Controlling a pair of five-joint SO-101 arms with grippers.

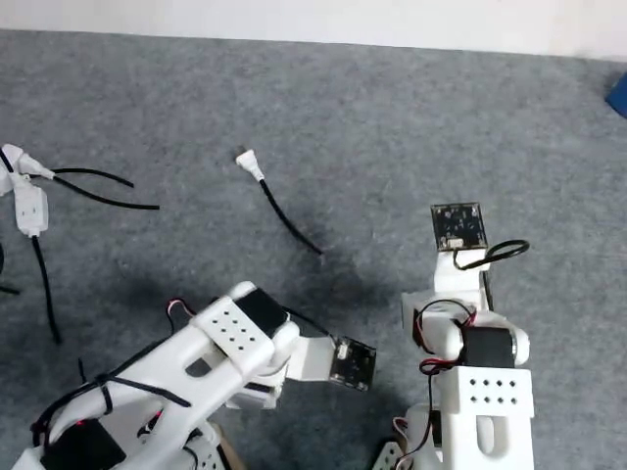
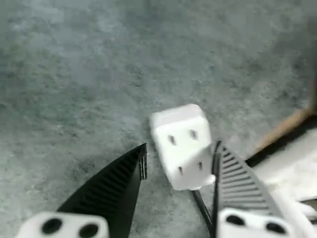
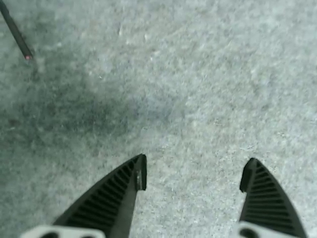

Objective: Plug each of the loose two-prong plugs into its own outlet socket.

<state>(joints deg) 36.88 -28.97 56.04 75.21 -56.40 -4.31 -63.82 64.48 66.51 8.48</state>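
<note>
Left gripper point(image 2: 181, 148) hangs low over the grey carpeted surface point(image 2: 74, 64) with its black ribbed fingers point(image 2: 124, 183) spread apart. A white outlet socket point(image 2: 181, 136) sits between them. The block lies tilted, its two pairs of slots facing up. One side rests against, or just beside, one finger, while a clear gap separates it from the other finger. A black cord point(image 2: 199, 203) runs from the socket's underside back toward the wrist.

Right gripper point(image 3: 196, 161) is also spread wide, holding nothing, with bare surface between its two fingers point(image 3: 119, 193). The cut end of a black cord point(image 3: 15, 30) lies beyond its fingertips, well apart from them.

From above, the left arm point(image 1: 235, 338) bends across the near edge of the surface and the right arm point(image 1: 480, 387) stands beside it. A loose plug point(image 1: 249, 162) with a white head lies out in the open, well apart from both grippers. Its black lead point(image 1: 289, 225) trails back toward the space between the arms. Farther from the left gripper, at the edge of the surface, sits a cluster of white connector pieces point(image 1: 29, 201) with black leads. Whether those pieces are joined cannot be told.
</note>
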